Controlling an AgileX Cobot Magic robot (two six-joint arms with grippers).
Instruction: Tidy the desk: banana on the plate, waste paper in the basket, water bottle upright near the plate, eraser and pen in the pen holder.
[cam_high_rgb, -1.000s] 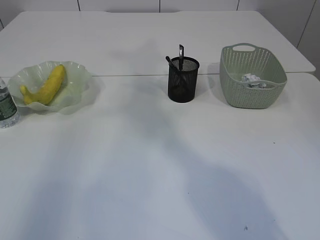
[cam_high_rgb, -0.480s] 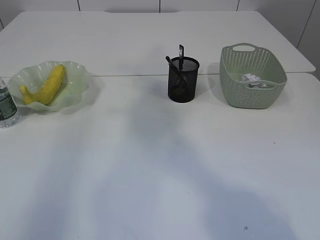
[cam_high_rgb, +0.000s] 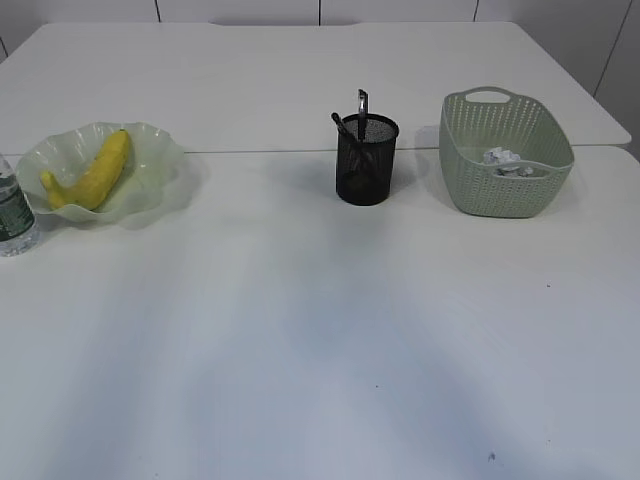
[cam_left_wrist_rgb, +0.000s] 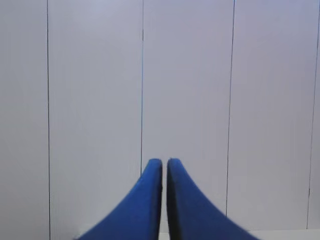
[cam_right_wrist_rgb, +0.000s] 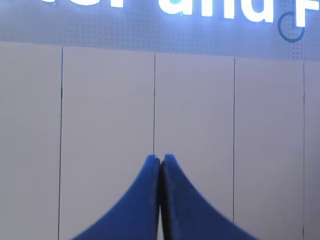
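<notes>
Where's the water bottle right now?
In the exterior view the water bottle stands upright at the far left edge of the desk, partly cut off, just left of the plate holding the banana.

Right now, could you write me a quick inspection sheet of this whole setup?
Surface: white desk, seam across it, bare in front.
Job's things: banana on the plate; water bottle upright beside the plate; pen in the pen holder; waste paper in the basket; eraser not visible.
Clutter: nothing seen.
Grippers: left gripper and right gripper raised toward the wall, jaws shut, empty.
Cables: nothing seen.
Surroundings: panelled wall, lit sign.
</notes>
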